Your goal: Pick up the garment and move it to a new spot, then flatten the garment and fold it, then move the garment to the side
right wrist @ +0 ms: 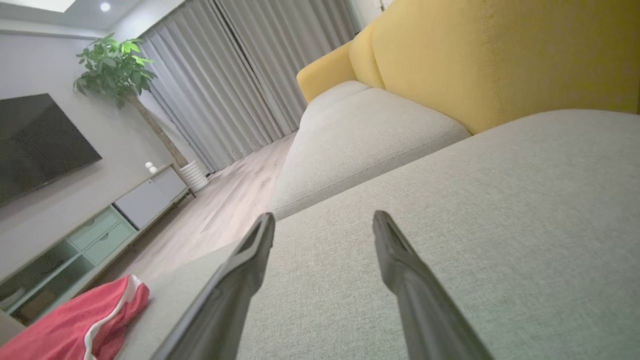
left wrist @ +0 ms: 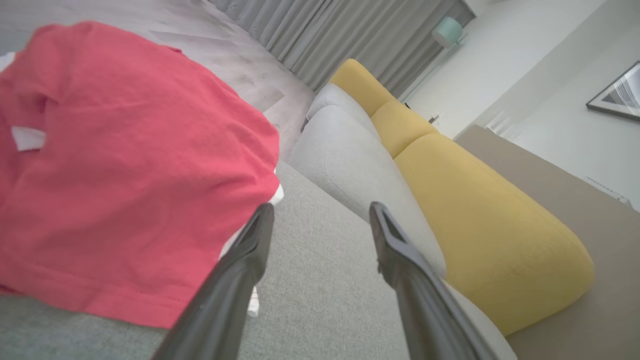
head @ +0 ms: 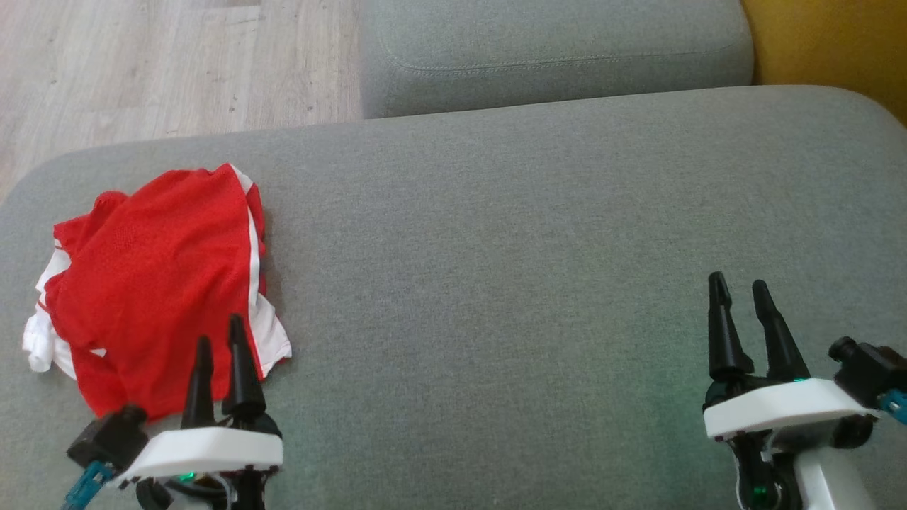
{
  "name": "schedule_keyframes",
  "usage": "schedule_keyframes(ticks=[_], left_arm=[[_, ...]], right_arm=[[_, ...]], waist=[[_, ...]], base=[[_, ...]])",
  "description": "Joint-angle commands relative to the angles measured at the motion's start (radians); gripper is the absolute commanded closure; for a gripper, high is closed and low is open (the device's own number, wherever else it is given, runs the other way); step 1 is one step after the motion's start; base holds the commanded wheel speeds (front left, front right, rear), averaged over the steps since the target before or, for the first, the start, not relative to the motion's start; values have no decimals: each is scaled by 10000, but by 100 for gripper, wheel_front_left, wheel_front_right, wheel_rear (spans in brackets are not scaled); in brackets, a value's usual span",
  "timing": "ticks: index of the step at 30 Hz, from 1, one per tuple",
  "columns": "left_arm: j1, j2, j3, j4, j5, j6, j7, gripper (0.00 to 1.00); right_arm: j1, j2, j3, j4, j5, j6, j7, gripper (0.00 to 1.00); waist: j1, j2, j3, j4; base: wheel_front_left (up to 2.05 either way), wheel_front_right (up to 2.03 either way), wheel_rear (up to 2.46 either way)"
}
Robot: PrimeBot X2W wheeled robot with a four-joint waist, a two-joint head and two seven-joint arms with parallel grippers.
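Garment (head: pixel 152 283) crumpled, long axis near-to-far

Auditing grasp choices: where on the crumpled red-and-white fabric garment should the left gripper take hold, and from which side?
Probably the white-trimmed near corner of the crumpled red-and-white fabric garment, approached from the robot's side, low along the grey sofa cushion. That edge lies loose and thin right beside the open left gripper, while the middle is a bunched heap.
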Motion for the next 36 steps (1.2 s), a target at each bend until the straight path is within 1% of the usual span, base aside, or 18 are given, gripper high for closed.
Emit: schedule_keyframes(ticks=[1, 8, 18, 24, 25, 31, 36], left_arm=[[-398, 99, 80, -307, 404, -31, -133, 0], [-446, 104, -116, -270, 1376, -17, -340, 0], [-451, 112, -359, -394, 2824, 150, -637, 0], [-490, 118, -489, -498, 3975, 311, -844, 0], [-490, 118, -489, -498, 3975, 311, -844, 0], [-528, 145, -725, -509, 5197, 454, -1021, 0], [-511, 142, -776, -634, 5562, 460, -1170, 0]], right_arm=[[-530, -80, 190, -406, -449, -4, -152, 0], [-544, -84, 288, -440, -1491, -5, -358, 0], [-576, -89, 440, -629, -2951, -5, -653, 0], [-622, -92, 581, -800, -3988, -6, -860, 0], [-622, -92, 581, -800, -3988, -6, -860, 0], [-661, -96, 743, -917, -4898, -6, -1036, 0], [-666, -98, 874, -1044, -5276, -7, -1183, 0]], waist=[[-1, 0, 1, -9], [-1, 0, -3, -33], [-1, 0, 16, -28], [-1, 0, 52, -27], [-1, 0, 52, -27], [-1, 0, 58, -29], [-1, 0, 68, -29]], base=[[0, 0, 0], [0, 0, 0], [0, 0, 0], [0, 0, 0], [0, 0, 0], [0, 0, 0], [0, 0, 0]])
